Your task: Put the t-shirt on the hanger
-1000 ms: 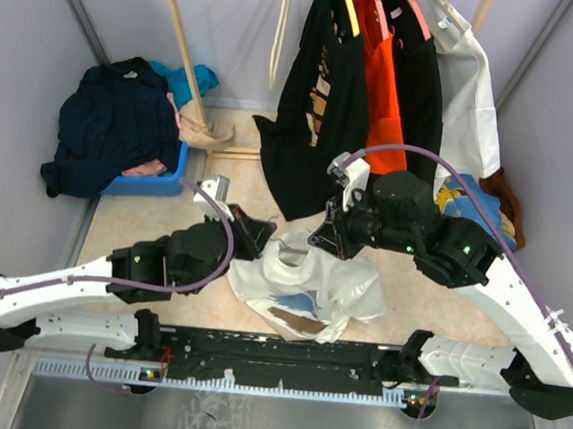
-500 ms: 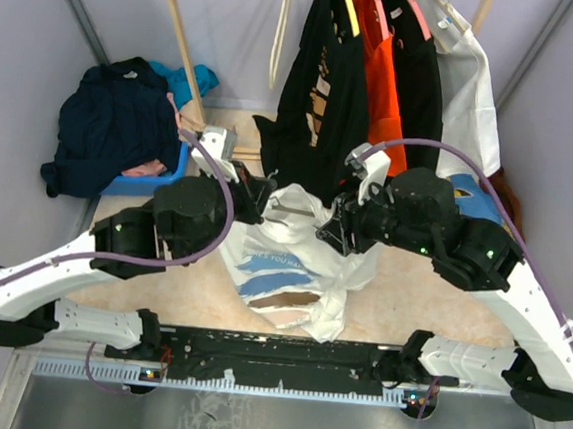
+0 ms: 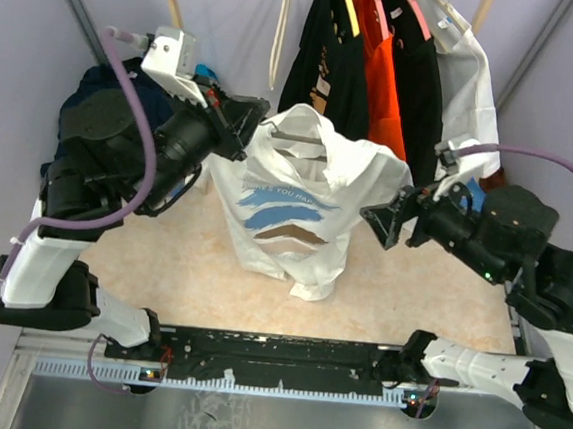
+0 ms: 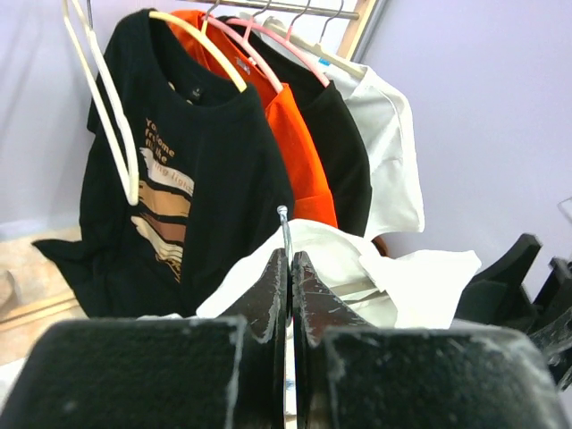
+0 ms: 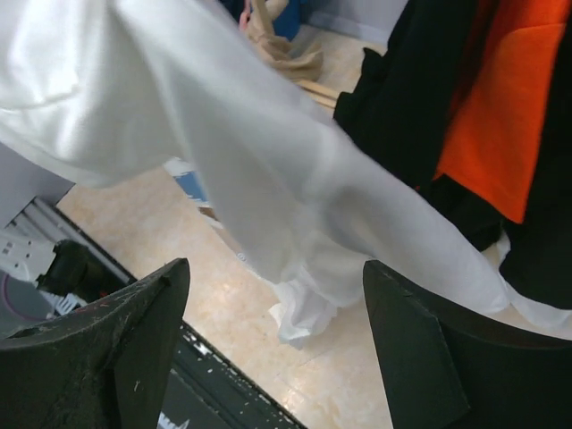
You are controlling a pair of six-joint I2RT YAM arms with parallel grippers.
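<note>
The white t-shirt (image 3: 297, 210) with blue and brown printed strokes hangs in the air from the hanger (image 3: 298, 135), whose pale arms show inside the collar. My left gripper (image 3: 251, 121) is raised at the upper left and shut on the hanger's silver wire hook (image 4: 284, 223). In the left wrist view the wire runs up between the closed fingers (image 4: 268, 295), with the t-shirt (image 4: 349, 259) just behind. My right gripper (image 3: 387, 218) stands open beside the shirt's right sleeve, holding nothing. In the right wrist view the t-shirt (image 5: 223, 116) hangs beyond the spread right gripper (image 5: 275, 264).
A rack at the back carries a black printed shirt (image 3: 323, 87), an orange one (image 3: 378, 82), another black one (image 3: 418, 86) and a white one (image 3: 472, 100). A bare cream hanger (image 3: 279, 33) hangs to their left. A blue bin with navy clothes (image 3: 108, 129) sits far left.
My left arm has lifted the hanger and t-shirt from low over the floor up toward the rack. My right gripper has opened, let go of the shirt and drawn back to the right.
</note>
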